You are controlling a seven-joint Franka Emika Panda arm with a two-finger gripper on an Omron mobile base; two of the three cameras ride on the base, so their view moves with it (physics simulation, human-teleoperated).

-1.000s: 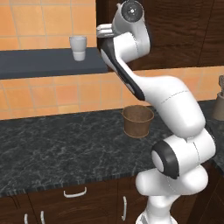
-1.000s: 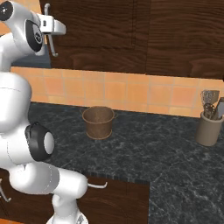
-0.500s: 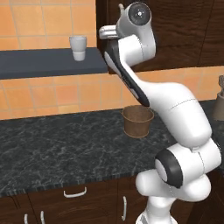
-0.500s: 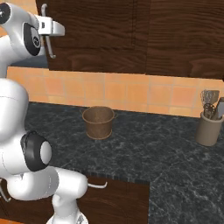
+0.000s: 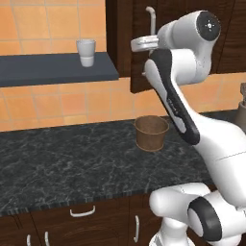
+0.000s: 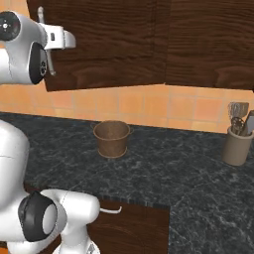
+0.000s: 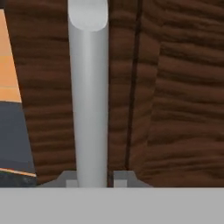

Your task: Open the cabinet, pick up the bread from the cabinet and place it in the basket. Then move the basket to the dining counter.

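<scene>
- The gripper [image 7: 92, 178] was seen at 6 o'clock in the hand view, where only the tops of its two fingertips [image 7: 66, 178] rose above the lower edge; the rest of each finger was cut off.
- The handle [image 7: 89, 94] was set between those tips, but whether it was touched by them could not be told, so the pincer's state is left as cannot tell.
- In the left base view the gripper [image 5: 144, 45] was seen at the top centre, reaching left from the arm's own wrist toward the handle, but its fingers could not be made out.
- The cabinet [image 5: 126, 45] was seen as a dark brown wooden wall unit with a wavy grain; its door stood partly open, with a thin dark seam at about 3 o'clock from the handle in the hand view.
- The handle [image 5: 151, 19] was shown as a long silver bar standing upright; its lower part was covered by the arm in the left base view.
- The bread could not be seen; the inside of the cabinet was hidden behind the partly open door.
- The basket [image 5: 151, 133] was found on the black counter [image 5: 62, 158], at about 6 o'clock below the cabinet, well apart from the gripper; it was round, brown and woven, with a thick rim, and its inside looked dark.
- A white cup [image 5: 86, 52] stood on a grey shelf [image 5: 53, 72] at 10 o'clock in the left base view.
- A utensil jar [image 6: 237, 144] was placed at 3 o'clock in the right base view; it was cut off at the edge in the left base view.
</scene>
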